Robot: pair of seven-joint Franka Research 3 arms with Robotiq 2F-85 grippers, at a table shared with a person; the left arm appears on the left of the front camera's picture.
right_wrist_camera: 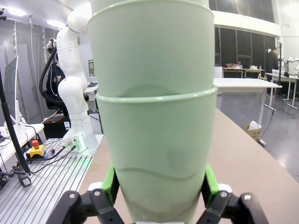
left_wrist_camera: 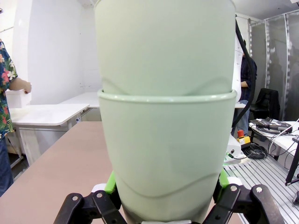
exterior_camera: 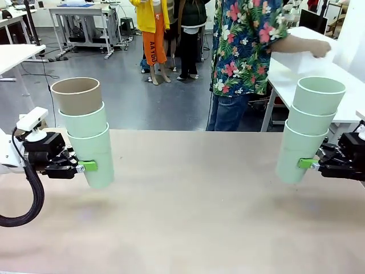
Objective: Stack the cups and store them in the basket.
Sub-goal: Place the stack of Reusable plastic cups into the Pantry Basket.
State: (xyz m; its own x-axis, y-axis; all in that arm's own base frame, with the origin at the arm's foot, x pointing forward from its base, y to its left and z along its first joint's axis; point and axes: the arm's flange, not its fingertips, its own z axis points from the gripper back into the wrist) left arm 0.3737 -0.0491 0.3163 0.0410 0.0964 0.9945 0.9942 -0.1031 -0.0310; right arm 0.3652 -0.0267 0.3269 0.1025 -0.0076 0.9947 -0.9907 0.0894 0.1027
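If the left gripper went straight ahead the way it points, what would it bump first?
It grips its own cup stack. Beyond that, the left gripper points across the table, probably toward the right gripper and the other stack.

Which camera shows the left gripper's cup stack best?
Front view: the whole left stack, tan cup over two mint ones. The left wrist view crops it to two mint cups between the jaws. The right wrist view faces the right stack.
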